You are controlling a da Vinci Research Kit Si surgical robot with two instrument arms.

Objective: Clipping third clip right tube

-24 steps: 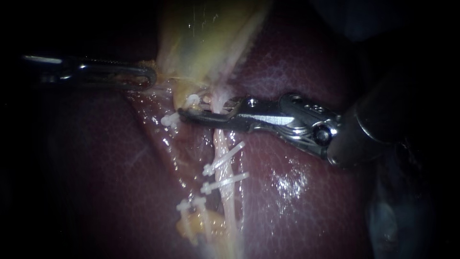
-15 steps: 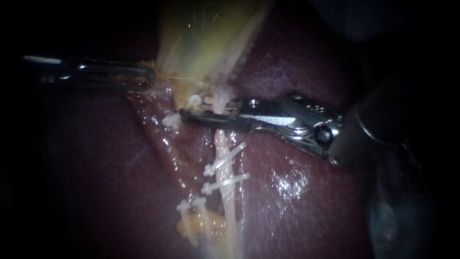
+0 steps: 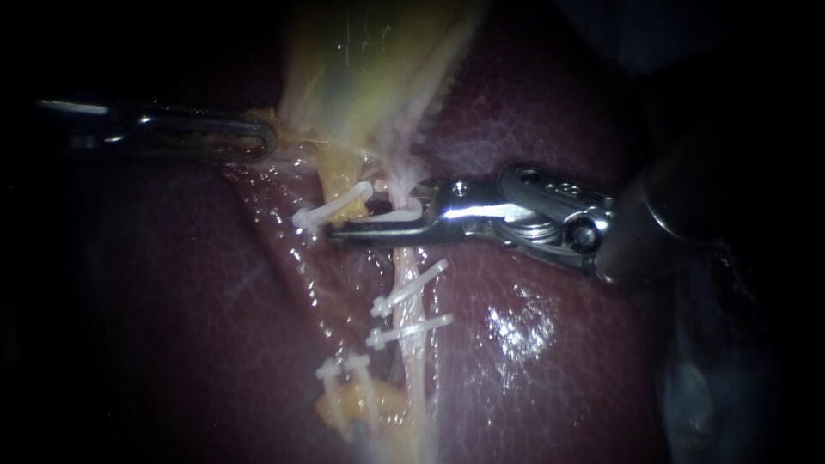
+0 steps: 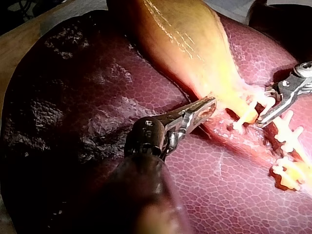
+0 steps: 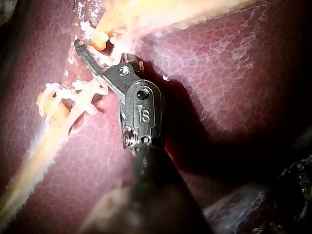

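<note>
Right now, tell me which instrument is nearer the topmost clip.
Right. The right instrument lies just beside the topmost clip, almost touching; the left instrument grips the gallbladder edge, farther off.

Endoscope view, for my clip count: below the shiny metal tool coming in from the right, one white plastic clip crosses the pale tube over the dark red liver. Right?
Not one: the endoscope view shows two white plastic clips crossing the pale tube below the shiny metal tool, over the dark red liver.

Gallbladder (image 3: pixel 369 77) lies on liver (image 3: pixel 550 120), clips (image 3: pixel 410 286) below.
</note>
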